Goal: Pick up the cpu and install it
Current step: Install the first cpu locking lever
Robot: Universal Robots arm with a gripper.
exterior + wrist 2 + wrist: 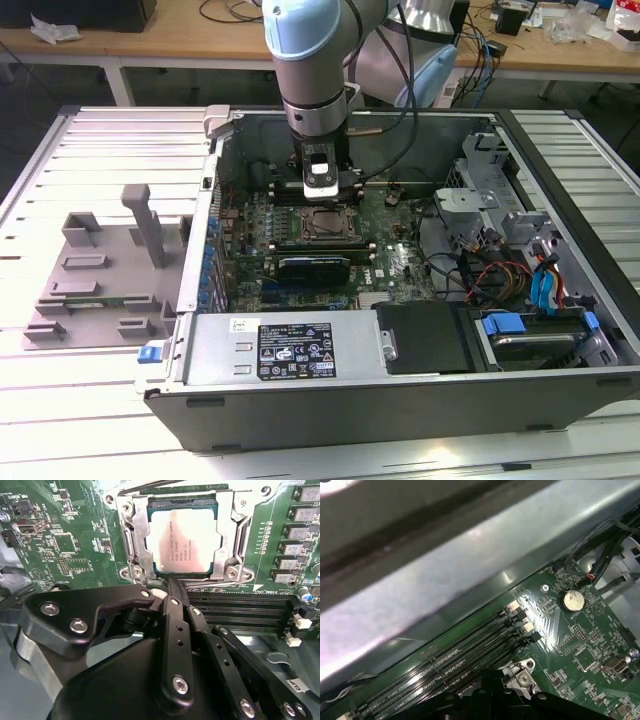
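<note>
Computer case (300, 350): being seen lying open on the slatted table (90, 130)
Gripper (172, 587): being held low over the motherboard (75, 540), fingers closed together, nothing gripped
Cpu (182, 540): being seated in its socket frame (132, 545), just beyond the fingertips

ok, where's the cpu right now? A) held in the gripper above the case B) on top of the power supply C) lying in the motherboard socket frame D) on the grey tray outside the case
C: in the second wrist view the cpu lies flat inside the metal socket frame on the motherboard, with the gripper just beside the frame's edge.
</note>
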